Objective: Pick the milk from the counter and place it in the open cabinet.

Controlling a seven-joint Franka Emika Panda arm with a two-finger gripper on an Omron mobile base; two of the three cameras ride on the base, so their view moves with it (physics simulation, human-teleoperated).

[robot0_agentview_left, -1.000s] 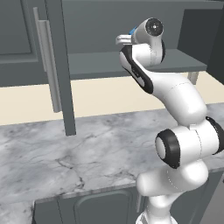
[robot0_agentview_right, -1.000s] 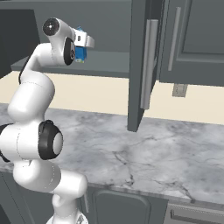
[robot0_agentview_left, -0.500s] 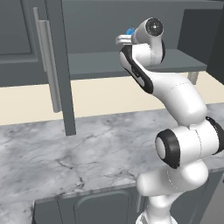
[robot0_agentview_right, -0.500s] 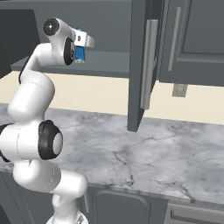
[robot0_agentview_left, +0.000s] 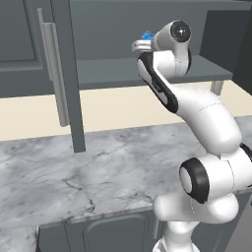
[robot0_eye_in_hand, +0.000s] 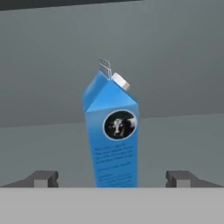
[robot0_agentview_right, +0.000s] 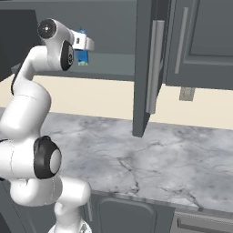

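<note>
You see one milk carton (robot0_eye_in_hand: pixel 112 135) standing upright on the cabinet shelf (robot0_agentview_left: pixel 113 71), spout end up, leaning slightly. Your gripper (robot0_eye_in_hand: pixel 112 179) is released, fingers spread well clear of its sides.

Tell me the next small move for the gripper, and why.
Probably draw straight back out of the cabinet. In the hand view the fingertips stand wide apart, clear of the milk, which stands upright on the shelf, so the gripper appears open and the carton released.
</note>
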